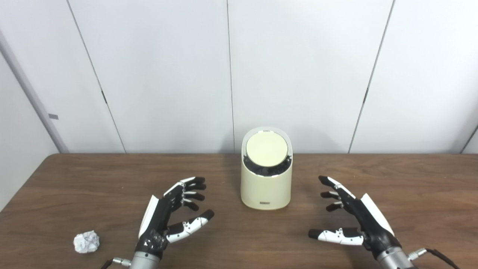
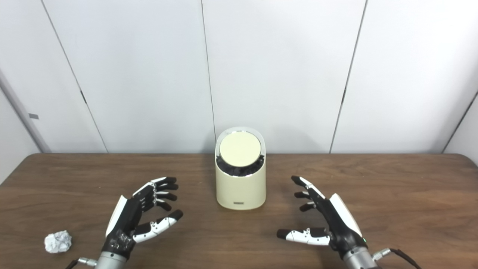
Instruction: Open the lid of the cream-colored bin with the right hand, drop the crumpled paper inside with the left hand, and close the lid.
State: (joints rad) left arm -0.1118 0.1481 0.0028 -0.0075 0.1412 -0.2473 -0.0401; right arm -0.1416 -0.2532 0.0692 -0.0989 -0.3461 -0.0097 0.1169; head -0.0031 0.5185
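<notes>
A cream-colored, rounded plastic bin (image 1: 266,179) stands upright toward the back middle of the dark brown wooden surface (image 1: 410,186), close to the white panelled wall (image 1: 298,67). Its round, pale yellow lid (image 1: 266,149) sits closed in the slanted top opening, tilted toward the cameras, with a dark rim showing along its lower edge. A small label marks the base of the bin's front.

The crumpled ball of white paper (image 1: 86,242) lies on the surface near the front left corner, well apart from the bin and just to the left of the left arm.

The black-and-white left hand (image 1: 170,213) hovers in front and to the left of the bin, fingers spread and slightly curled, thumb pointing right, holding nothing. It touches neither the paper nor the bin.

The black-and-white right hand (image 1: 349,216) is in front and to the right of the bin, mirrored in pose: fingers apart, thumb pointing left, empty. It is clear of the bin and its lid.
</notes>
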